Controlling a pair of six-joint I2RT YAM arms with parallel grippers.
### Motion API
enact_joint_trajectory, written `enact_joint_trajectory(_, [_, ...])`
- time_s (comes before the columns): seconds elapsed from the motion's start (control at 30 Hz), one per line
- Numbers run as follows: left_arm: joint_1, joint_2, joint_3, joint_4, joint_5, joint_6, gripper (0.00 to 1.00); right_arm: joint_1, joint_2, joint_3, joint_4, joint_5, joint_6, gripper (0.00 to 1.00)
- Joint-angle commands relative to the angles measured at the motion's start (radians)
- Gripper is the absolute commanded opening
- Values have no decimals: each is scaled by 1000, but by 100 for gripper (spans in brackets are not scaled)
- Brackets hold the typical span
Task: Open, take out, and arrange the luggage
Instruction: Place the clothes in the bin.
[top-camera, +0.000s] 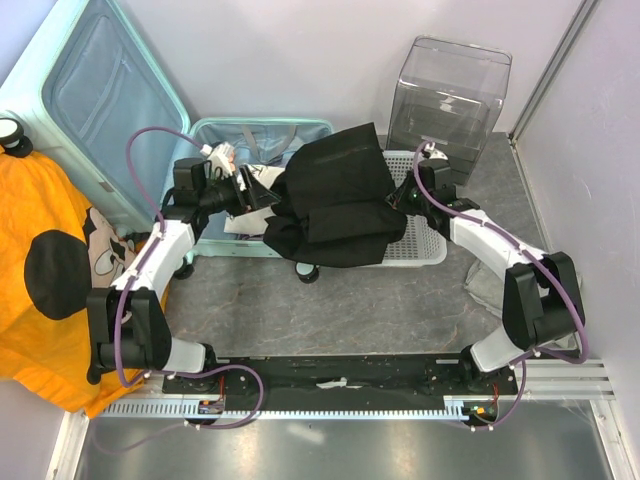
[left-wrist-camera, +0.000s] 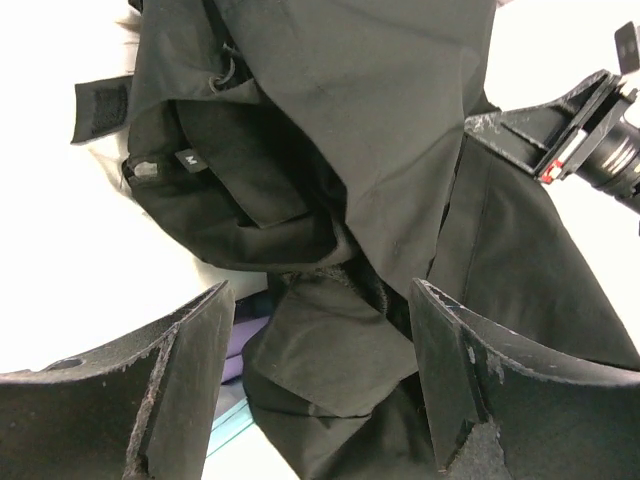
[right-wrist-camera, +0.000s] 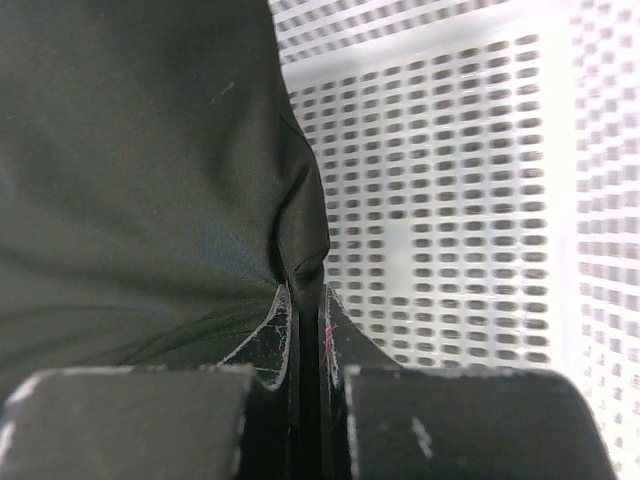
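Right fingers (right-wrist-camera: 307, 292) pinch soft, wrinkly black cloth (right-wrist-camera: 130, 150) over the white holey basket (right-wrist-camera: 450, 200). Left fingers (top-camera: 260, 190) spread wide. Only the top view clearly shows the open mint luggage (top-camera: 110, 100).

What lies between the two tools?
A black fabric garment, clearest in the top view; the right tool pinches its edge, the left tool stands open.

**Left to Right, Back to Front**

The suitcase (top-camera: 110, 100) stood open at the back left, its lid propped upright to the left of its base. A mesh basket (top-camera: 425, 245) sat just right of the base, with a clear box (top-camera: 450, 90) behind it. A garment (top-camera: 335, 200) lay draped across both (bridging base and basket). A printed cloth (top-camera: 40, 260) lay in front of the lid.
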Motion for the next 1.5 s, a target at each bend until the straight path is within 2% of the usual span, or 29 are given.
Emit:
enact_joint_trajectory(0.0, [-45,17,65,-4,-43,57,77,-90,-61,-44,-88,224,-88,0])
enact_joint_trajectory(0.27, [-99,37,114,-44,-60,47,77,-127,-55,-74,-108,304,-137,0])
enact_joint_trajectory(0.73, [-101,-10,184,-109,-86,48,77,-152,-85,-72,-140,394,-166,0])
enact_joint_trajectory(1.2, [-101,-129,151,-181,-272,172,78,-150,-161,-5,-203,391,-180,0])
enact_joint_trajectory(1.47, [-99,-129,129,-181,-276,183,79,-152,-148,9,-240,512,-231,0])
